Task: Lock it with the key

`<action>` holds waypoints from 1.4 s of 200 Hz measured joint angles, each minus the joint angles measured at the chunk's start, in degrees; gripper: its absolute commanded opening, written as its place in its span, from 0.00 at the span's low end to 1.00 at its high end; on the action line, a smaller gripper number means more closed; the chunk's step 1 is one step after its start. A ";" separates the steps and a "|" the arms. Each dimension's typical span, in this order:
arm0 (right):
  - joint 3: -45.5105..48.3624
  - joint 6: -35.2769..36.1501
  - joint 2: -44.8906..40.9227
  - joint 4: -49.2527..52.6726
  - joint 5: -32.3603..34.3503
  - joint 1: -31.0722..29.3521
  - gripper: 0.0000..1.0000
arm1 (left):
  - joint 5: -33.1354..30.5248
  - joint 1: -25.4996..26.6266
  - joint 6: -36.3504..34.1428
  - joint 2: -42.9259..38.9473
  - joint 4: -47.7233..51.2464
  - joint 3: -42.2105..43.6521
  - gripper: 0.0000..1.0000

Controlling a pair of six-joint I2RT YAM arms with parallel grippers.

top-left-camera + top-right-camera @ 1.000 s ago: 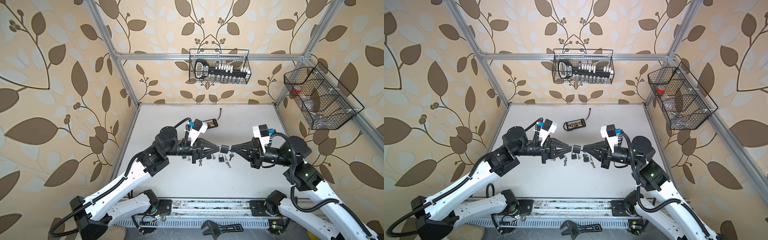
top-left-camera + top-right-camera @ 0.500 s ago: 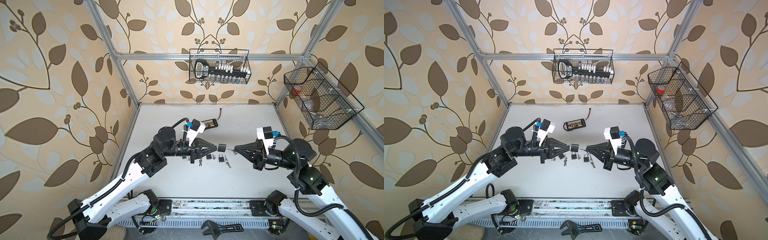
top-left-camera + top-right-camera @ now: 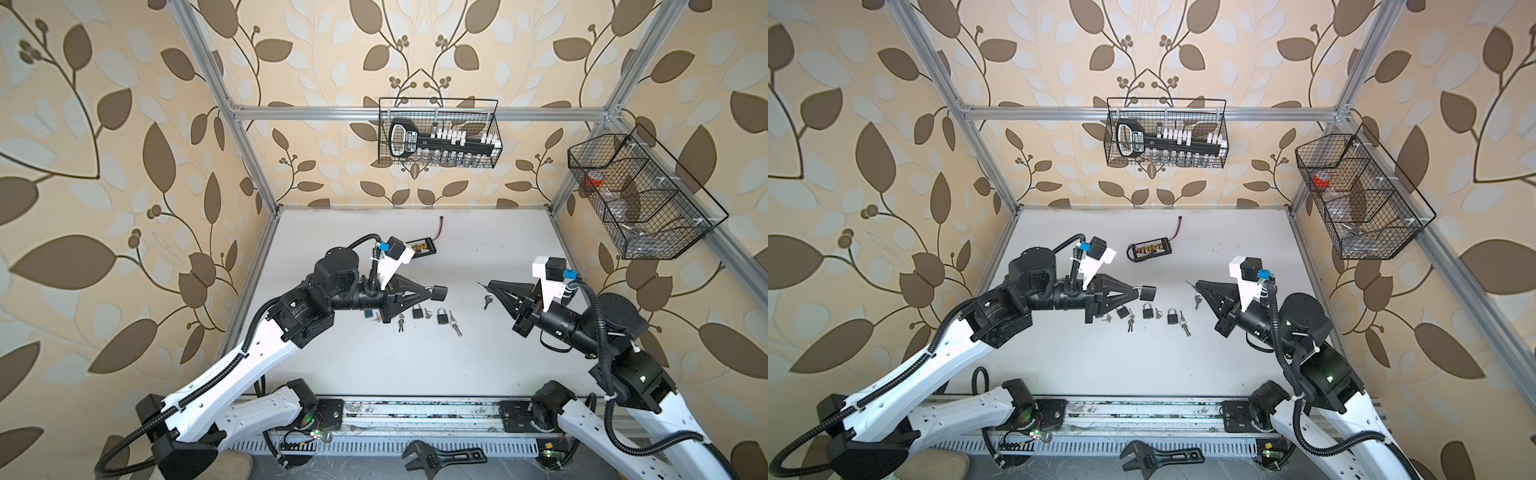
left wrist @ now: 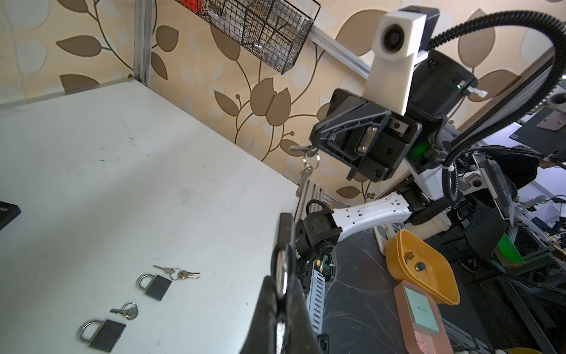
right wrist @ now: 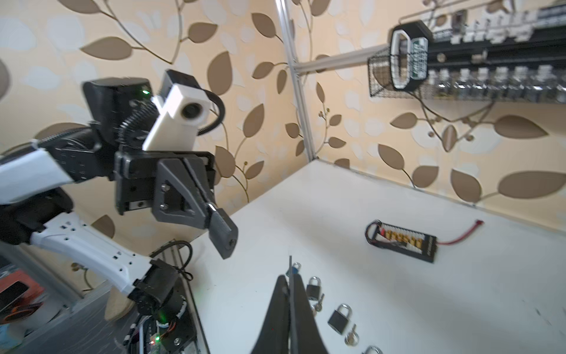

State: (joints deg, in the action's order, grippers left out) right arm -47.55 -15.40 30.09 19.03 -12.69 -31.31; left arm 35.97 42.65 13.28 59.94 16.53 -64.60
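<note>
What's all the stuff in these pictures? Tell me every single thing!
held padlock: one, black, in the air, gripped by the left gripper
key bunch: one, silver, in the right gripper, one key dangling
black padlocks: three, middle of the table
blue padlock: one, table, by the left gripper
loose key bunches: four, silver, beside the padlocks
connector board: one, black with red wire, table's back
wire baskets: two, black, on the walls
adjustable wrench: one, black, below the table's front
table: one, white
left gripper: one, black, shut
right gripper: one, black, shut
</note>
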 measured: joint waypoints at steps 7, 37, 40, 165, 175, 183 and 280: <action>1.64 -0.68 -0.28 0.57 1.90 0.02 0.00 | -0.04 0.00 -0.39 1.86 0.42 -0.81 0.00; 8.87 -3.89 -0.66 2.56 7.58 0.46 0.00 | -0.33 0.26 -2.12 10.47 2.84 -2.86 0.00; 9.49 -4.15 -0.59 2.62 7.96 0.55 0.00 | -0.44 0.46 -2.29 11.41 3.19 -3.08 0.00; 29.83 -17.73 2.23 -3.15 -6.69 37.59 0.00 | 0.94 9.53 -11.78 49.57 15.21 -23.45 0.00; 29.92 -18.27 1.95 -3.39 -6.86 37.73 0.00 | 1.22 9.57 -12.87 52.52 16.85 -25.73 0.00; 29.92 -18.45 1.70 -3.61 -6.88 37.77 0.00 | 1.36 9.55 -13.64 54.69 18.23 -27.58 0.00; 29.92 -18.71 1.40 -4.11 -8.83 37.81 0.00 | 1.05 8.57 -20.87 72.85 33.18 -46.45 0.00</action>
State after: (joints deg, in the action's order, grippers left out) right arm -17.63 -34.11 31.48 14.92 -21.52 6.50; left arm 37.01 51.22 -7.60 132.79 49.71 -111.04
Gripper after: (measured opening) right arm 0.047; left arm 0.050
